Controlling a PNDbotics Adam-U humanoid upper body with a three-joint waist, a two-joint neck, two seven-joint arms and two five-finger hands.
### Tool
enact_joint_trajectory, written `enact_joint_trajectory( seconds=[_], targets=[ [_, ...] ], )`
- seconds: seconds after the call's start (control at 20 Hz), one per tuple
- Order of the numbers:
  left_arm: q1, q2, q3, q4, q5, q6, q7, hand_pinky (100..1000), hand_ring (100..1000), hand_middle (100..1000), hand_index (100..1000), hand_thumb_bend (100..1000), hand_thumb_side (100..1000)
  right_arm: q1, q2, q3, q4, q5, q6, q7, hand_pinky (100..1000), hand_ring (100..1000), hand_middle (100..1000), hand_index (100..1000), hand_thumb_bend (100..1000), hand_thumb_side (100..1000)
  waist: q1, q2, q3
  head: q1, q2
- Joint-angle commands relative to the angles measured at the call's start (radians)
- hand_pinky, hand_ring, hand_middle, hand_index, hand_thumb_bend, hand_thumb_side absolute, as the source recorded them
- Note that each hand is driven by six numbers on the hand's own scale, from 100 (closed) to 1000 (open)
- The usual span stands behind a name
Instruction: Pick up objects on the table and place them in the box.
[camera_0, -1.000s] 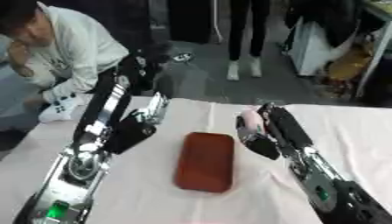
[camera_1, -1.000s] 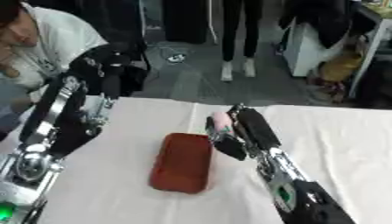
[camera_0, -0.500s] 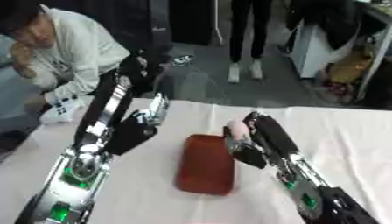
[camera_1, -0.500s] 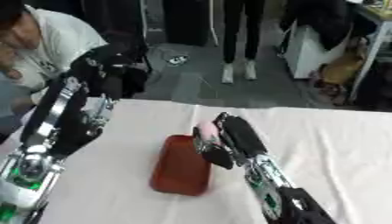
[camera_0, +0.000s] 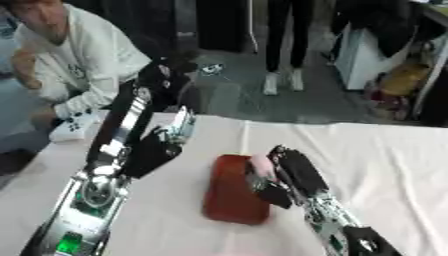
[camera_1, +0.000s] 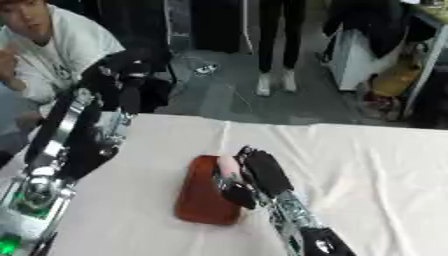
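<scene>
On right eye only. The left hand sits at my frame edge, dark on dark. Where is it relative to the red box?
Observer: The left eye view shows the left hand well inside the frame. It is over the white cloth, to the left of the red box, with bare cloth between them.
Operator: Anything further left that I'm cropped out of?
Observer: Yes, a white thing at the table's left edge, beside a person's sleeve. I cannot make out what it is.
</scene>
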Motion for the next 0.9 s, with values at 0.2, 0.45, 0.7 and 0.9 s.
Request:
enact_joint_trajectory(
  seconds=[0.2,0.45,0.7,0.9],
  targets=[
    [-0.030,-0.010,0.004,-0.016,0.003,-0.006,0.001,809,830,887,932,100,740,-0.035,-0.004,-0.033,0.053,0.022,-0.027,-0.037,100,100,100,292,100,801,0.003,-0.004,0.014,0.004,-0.016],
    [-0.046,-0.024,0.001,-0.016,0.004,-0.009,-0.002,810,830,887,932,100,739,-0.047,-0.013,-0.053,0.096,0.039,-0.036,-0.059,100,100,100,295,100,809,0.004,0.004,0.032,0.007,-0.024],
    [-0.059,-0.035,0.000,-0.016,0.003,-0.012,-0.003,809,830,887,932,100,739,-0.058,-0.023,-0.069,0.127,0.060,-0.031,-0.081,100,100,100,296,100,817,0.005,0.010,0.047,0.010,-0.036],
    [-0.072,-0.044,-0.004,-0.016,0.004,-0.015,-0.006,809,830,887,932,100,739,-0.069,-0.031,-0.084,0.148,0.071,-0.023,-0.105,100,100,100,296,100,829,0.004,0.018,0.062,0.009,-0.053]
  ],
)
